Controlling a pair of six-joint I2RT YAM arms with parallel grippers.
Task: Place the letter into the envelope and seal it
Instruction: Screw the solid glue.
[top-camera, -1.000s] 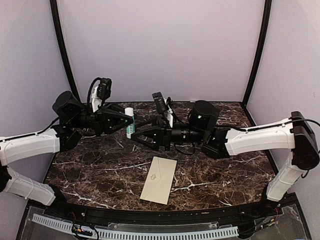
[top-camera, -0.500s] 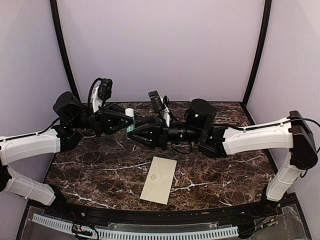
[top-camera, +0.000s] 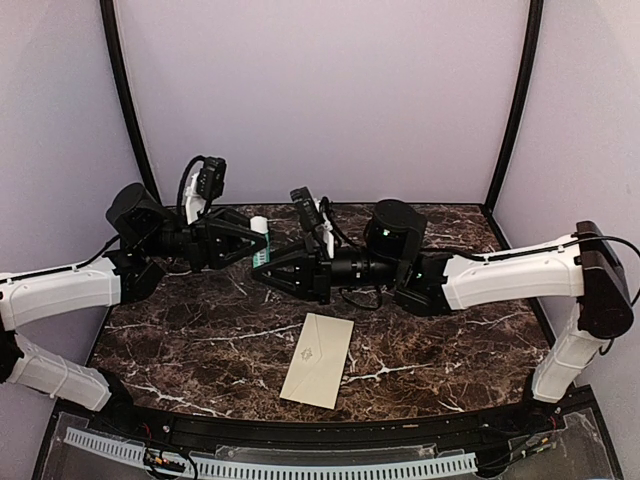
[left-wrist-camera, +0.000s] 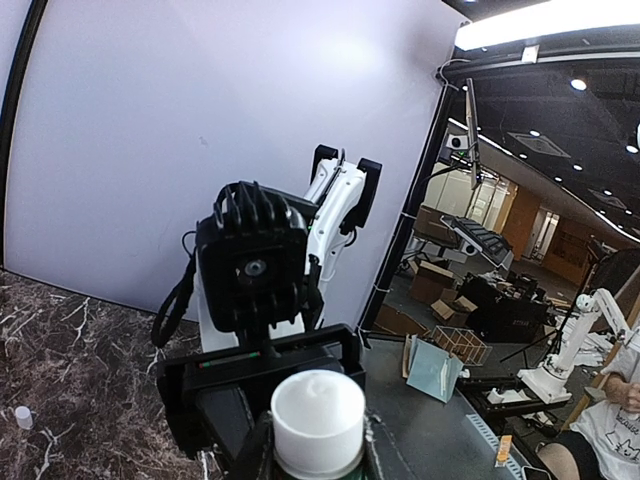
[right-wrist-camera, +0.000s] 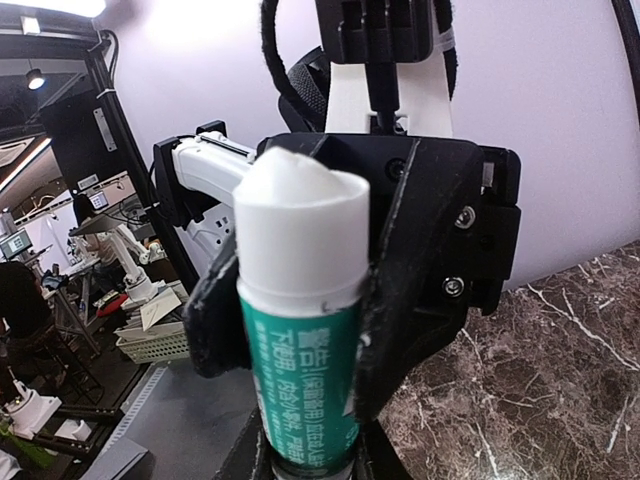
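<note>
The cream envelope (top-camera: 318, 360) lies flat on the dark marble table (top-camera: 450, 340), near the front middle, with its faint emblem up. No gripper touches it. The tan printed letter is out of view. Both grippers meet above the back left of the table at a green glue stick with a white cap (top-camera: 258, 226). My left gripper (top-camera: 256, 243) is shut on its white-capped end (left-wrist-camera: 318, 415). My right gripper (top-camera: 264, 266) is shut on the green body (right-wrist-camera: 305, 360), and its own tips (right-wrist-camera: 308, 455) sit at the bottom of the right wrist view. The left fingers (right-wrist-camera: 420, 260) flank the cap there.
Lilac walls and black corner posts (top-camera: 128, 110) enclose the table on three sides. A small white object (left-wrist-camera: 22, 417) sits on the marble at far left of the left wrist view. The right arm (top-camera: 510, 280) reaches across the back of the table.
My right gripper has moved a little left toward the left gripper and closed on the glue stick. The left arm and the envelope have not moved.
</note>
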